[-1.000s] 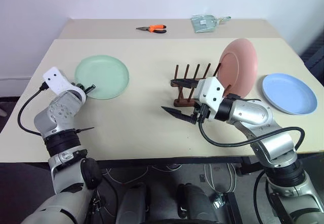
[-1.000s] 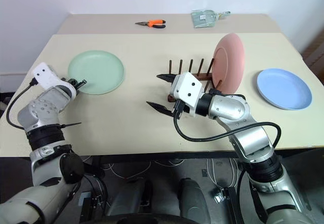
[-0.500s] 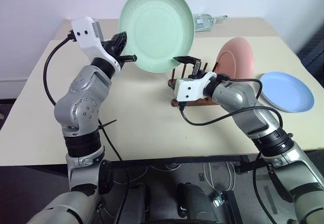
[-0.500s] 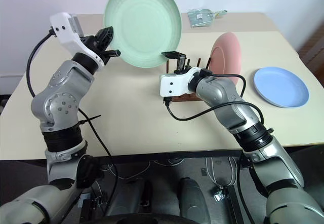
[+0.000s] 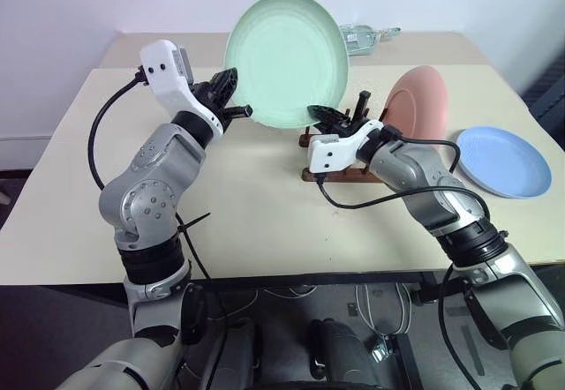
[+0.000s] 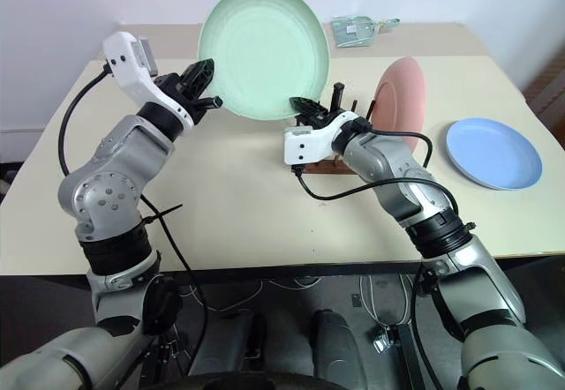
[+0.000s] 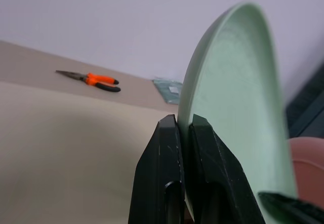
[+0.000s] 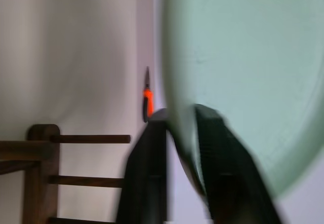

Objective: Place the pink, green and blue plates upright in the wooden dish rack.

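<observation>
You have the round mint green plastic plate (image 5: 284, 60) held upright in the air, above and toward ten o'clock of the small dark wooden dish rack (image 5: 340, 156). Your left gripper (image 7: 183, 127) pinches its rim, and your right gripper (image 8: 178, 127) is clamped on its lower edge. The salmon pink plate (image 5: 418, 113) stands in the rack's right end. The light blue plate (image 5: 505, 161) lies flat at three o'clock of the rack.
</observation>
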Robot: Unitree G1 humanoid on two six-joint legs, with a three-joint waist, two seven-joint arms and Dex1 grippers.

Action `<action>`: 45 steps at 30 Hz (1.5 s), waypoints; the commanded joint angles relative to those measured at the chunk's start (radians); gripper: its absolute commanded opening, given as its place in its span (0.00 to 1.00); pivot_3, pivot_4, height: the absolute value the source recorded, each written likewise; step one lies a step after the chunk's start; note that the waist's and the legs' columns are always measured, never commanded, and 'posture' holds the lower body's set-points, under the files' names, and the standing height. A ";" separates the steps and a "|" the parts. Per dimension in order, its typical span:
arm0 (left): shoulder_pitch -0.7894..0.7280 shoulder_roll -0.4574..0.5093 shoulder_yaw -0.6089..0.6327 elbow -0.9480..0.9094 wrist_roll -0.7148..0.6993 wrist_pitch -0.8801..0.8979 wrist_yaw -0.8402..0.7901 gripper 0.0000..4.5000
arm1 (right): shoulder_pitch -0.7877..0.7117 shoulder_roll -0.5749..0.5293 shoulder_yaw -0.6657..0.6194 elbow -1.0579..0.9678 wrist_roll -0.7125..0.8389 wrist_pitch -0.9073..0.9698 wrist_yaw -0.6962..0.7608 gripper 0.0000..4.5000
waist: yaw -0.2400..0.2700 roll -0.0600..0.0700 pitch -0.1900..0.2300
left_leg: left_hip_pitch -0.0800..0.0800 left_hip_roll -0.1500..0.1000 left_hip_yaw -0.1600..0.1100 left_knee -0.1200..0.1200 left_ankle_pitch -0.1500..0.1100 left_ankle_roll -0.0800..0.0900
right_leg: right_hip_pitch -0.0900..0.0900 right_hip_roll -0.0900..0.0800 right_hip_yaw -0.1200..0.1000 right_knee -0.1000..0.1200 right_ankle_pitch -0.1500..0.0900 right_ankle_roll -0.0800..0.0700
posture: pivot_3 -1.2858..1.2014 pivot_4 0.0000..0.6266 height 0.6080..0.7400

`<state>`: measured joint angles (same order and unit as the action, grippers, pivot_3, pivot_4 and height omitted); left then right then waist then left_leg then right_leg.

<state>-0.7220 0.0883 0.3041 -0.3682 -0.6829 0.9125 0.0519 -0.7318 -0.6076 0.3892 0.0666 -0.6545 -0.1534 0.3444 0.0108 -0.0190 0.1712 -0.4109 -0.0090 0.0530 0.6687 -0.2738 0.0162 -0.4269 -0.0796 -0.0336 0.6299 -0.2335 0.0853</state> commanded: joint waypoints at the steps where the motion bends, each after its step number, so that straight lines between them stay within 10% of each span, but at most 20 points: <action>1: -0.035 -0.021 0.023 -0.019 -0.053 -0.025 0.014 0.33 | -0.007 -0.005 -0.072 -0.026 0.003 0.001 -0.039 0.00 | 0.001 0.000 0.000 | 0.000 0.000 0.000 0.000 0.000 0.000 | 0.000 0.000 0.000 0.000 0.000 0.000 | 0.52 0.24 1.00; 3: -0.068 -0.031 0.072 0.007 -0.057 -0.079 0.055 0.55 | 0.000 -0.006 -0.094 -0.045 0.026 -0.008 -0.038 0.00 | 0.000 0.000 0.000 | 0.000 0.000 0.000 0.000 0.000 0.000 | 0.000 0.000 0.000 0.000 0.000 0.000 | 0.52 0.24 1.00; 7: -0.081 0.090 0.062 0.097 0.098 -0.174 0.074 0.55 | 0.023 0.039 -0.222 -0.107 0.249 0.036 0.026 0.00 | -0.006 0.000 0.000 | 0.000 0.000 0.000 0.000 0.000 0.000 | 0.000 0.001 0.000 0.000 0.000 0.000 | 0.52 0.24 1.00; 11: 0.105 0.354 -0.243 0.116 0.319 -0.320 -0.214 0.55 | 0.054 0.131 -0.454 -0.251 0.753 0.378 0.201 0.00 | -0.023 0.001 0.000 | 0.002 0.002 0.001 -0.003 0.001 -0.002 | 0.001 0.003 0.000 0.000 0.000 0.000 | 0.52 0.24 1.00; 17: 0.288 0.396 -0.339 0.061 0.263 -0.414 -0.496 0.55 | 0.081 0.105 -0.653 -0.394 1.121 0.814 0.228 0.00 | -0.007 0.001 0.000 | 0.001 0.002 0.001 -0.001 -0.003 0.004 | 0.002 -0.004 0.000 -0.002 0.000 -0.001 | 0.52 0.24 1.00; 38: 0.386 0.399 -0.362 -0.053 0.198 -0.329 -0.678 0.55 | 0.161 0.041 -0.663 -0.405 1.299 1.125 0.160 0.00 | -0.004 0.003 0.000 | 0.001 0.002 0.000 -0.002 -0.005 0.008 | 0.000 -0.004 0.001 -0.001 -0.001 -0.003 | 0.52 0.24 1.00; 45: 0.395 0.398 -0.363 -0.063 0.204 -0.324 -0.672 0.56 | 0.141 0.008 -0.634 -0.399 1.253 1.049 0.164 0.69 | -0.001 0.003 0.000 | 0.001 0.002 0.000 -0.002 -0.005 0.008 | 0.000 -0.003 0.001 -0.001 -0.001 -0.002 | 0.52 0.24 1.00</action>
<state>-0.3256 0.4857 -0.0652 -0.3941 -0.4796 0.5874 -0.6262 -0.5612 -0.5735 -0.2382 -0.3042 0.6148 0.9476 0.5012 0.0094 -0.0159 0.1714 -0.4101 -0.0072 0.0534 0.6665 -0.2784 0.0242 -0.4272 -0.0824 -0.0329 0.6292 -0.2342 0.0836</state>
